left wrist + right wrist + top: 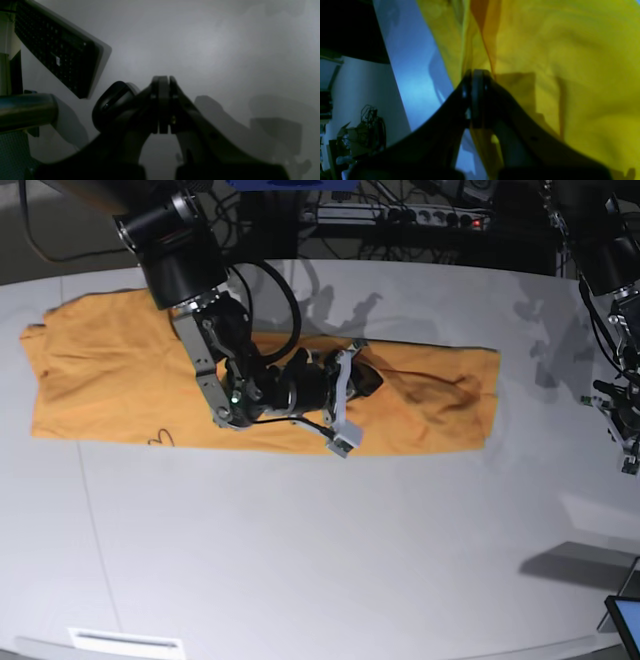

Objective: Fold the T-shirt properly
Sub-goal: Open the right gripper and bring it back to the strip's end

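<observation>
The orange-yellow T-shirt (110, 370) lies flat as a long band across the far half of the white table (300, 560). My right gripper (372, 379) is raised over the shirt's right half. In the right wrist view the right gripper (476, 75) is shut, with a ridge of T-shirt (570, 62) fabric drawn up between its fingers. My left gripper (624, 442) hangs at the table's right edge, clear of the cloth. In the left wrist view the left gripper (163, 80) is shut on nothing, above bare table.
A black keyboard (55, 50), a dark mouse (112, 100) and a metal tube (25, 110) lie near the left arm. A screen corner (625, 617) shows at the front right. Cables and a power strip (400, 218) run behind the table.
</observation>
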Motion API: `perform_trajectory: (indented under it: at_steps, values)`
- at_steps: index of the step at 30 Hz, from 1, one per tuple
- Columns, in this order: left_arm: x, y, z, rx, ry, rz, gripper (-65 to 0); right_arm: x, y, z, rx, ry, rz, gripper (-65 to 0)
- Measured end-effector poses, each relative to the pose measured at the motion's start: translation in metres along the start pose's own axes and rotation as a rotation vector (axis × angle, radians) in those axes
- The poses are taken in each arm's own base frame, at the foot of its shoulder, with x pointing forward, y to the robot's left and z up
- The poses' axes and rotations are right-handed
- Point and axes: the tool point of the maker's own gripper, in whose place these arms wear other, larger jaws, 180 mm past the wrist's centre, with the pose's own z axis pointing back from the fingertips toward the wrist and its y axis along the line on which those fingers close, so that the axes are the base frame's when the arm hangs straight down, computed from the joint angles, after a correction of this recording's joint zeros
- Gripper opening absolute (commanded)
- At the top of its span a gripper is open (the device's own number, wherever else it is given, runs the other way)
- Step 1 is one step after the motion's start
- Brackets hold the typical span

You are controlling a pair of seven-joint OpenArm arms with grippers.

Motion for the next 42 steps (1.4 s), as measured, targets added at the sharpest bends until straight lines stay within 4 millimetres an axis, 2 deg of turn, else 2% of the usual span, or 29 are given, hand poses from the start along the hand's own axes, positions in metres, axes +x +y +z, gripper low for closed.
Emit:
perform_trajectory:
  at_steps: [6,14,16,20,22,24,27,29,32,34,38,40,42]
  values:
    - [0.001,0.0,0.0,-0.002,-0.003,0.003,-65.0,-0.018,0.015,0.0,0.021,0.018,-0.012,-64.7]
    - [0.004,0.0,0.0,-0.002,-0.011,0.008,-65.0,-0.022,0.028,0.005,0.028,0.007,0.002,-64.7]
    - [0.005,0.0,0.0,-0.003,-0.014,0.02,-65.0,-0.016,0.025,0.011,-0.008,0.013,-0.015,-64.7]
    - [0.032,0.001,0.003,-0.041,-0.1,0.093,-65.0,0.014,0.029,0.029,-0.055,-0.046,-0.006,-64.7]
    - [0.036,0.0,0.006,-0.06,-0.095,0.117,-65.0,0.024,0.03,0.036,-0.071,-0.043,0.023,-64.7]
    - [0.037,0.002,0.007,-0.06,-0.069,0.129,-65.0,0.036,0.026,0.041,-0.096,-0.055,0.035,-64.7]
    - [0.054,-0.001,0.009,-0.075,-0.117,0.145,-65.0,0.047,0.017,0.047,-0.133,-0.072,0.016,-64.7]
    - [0.058,-0.009,0.007,-0.09,-0.129,0.158,-65.0,0.039,0.008,0.052,-0.164,-0.057,-0.025,-64.7]
    - [0.055,-0.018,0.004,-0.11,-0.116,0.159,-65.0,0.011,-0.003,0.052,-0.231,0.042,-0.055,-64.7]
    - [0.053,-0.021,0.003,-0.111,-0.102,0.135,-65.0,0.0,0.012,0.044,-0.219,0.078,-0.048,-64.7]
    - [0.04,-0.043,-0.005,-0.126,-0.038,0.02,-64.7,0.001,0.054,0.028,-0.143,0.076,-0.052,-64.7]
    - [0.03,-0.051,-0.008,-0.125,-0.001,-0.008,-63.0,0.006,0.06,0.029,-0.149,0.055,-0.067,-64.7]
    - [0.027,-0.05,-0.008,-0.123,0.006,-0.013,-55.9,0.013,0.053,0.033,-0.185,0.012,-0.103,-64.7]
